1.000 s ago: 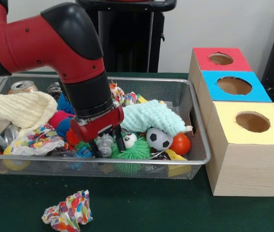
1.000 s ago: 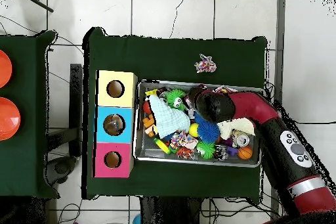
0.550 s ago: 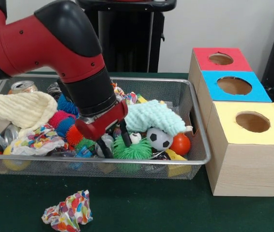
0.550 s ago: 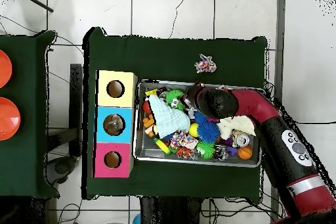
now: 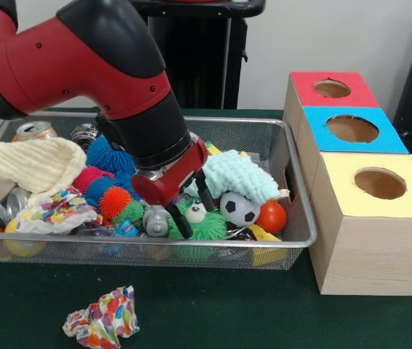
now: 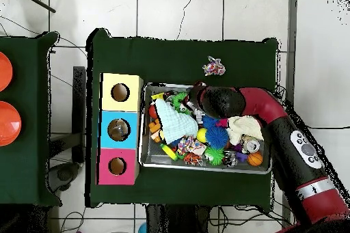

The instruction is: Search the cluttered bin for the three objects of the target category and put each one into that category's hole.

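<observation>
The red and black arm (image 5: pixel 82 65) is reaching down into the wire mesh bin (image 5: pixel 293 211) sitting on the green worktop (image 5: pixel 264 320). Its gripper (image 5: pixel 189 208) is hanging low over the clutter, with the jaws spread apart and straddling the green spiky ball (image 5: pixel 202 225) with the googly eye. Nothing is lifted; whether the jaws are pressing on the ball I cannot tell.

Just beside that ball a small soccer ball (image 5: pixel 239 209) is lying, and an orange ball (image 5: pixel 271 216) is touching it on the side toward the boxes. A mint knitted cloth (image 5: pixel 231 174) is draped behind them. On the other side of the gripper an orange-red spiky ball (image 5: pixel 113 201) and a blue spiky ball (image 5: pixel 108 154) are sitting near a cream knitted cloth (image 5: pixel 28 163), with a crumpled patterned cloth (image 5: pixel 57 211) below it and a drinks can (image 5: pixel 34 131) at the back corner.

Beside the bin three wooden boxes are standing in a row, each with a round hole in its top: the yellow-topped box (image 5: pixel 373 218) nearest, the blue-topped box (image 5: pixel 351 129) in the middle, the red-topped box (image 5: pixel 330 89) farthest. Out on the worktop, in front of the bin, a second crumpled patterned wad (image 5: pixel 103 318) is lying on its own.

From overhead, the arm (image 6: pixel 294 148) is coming in across the bin's (image 6: pixel 205 168) end away from the boxes.
</observation>
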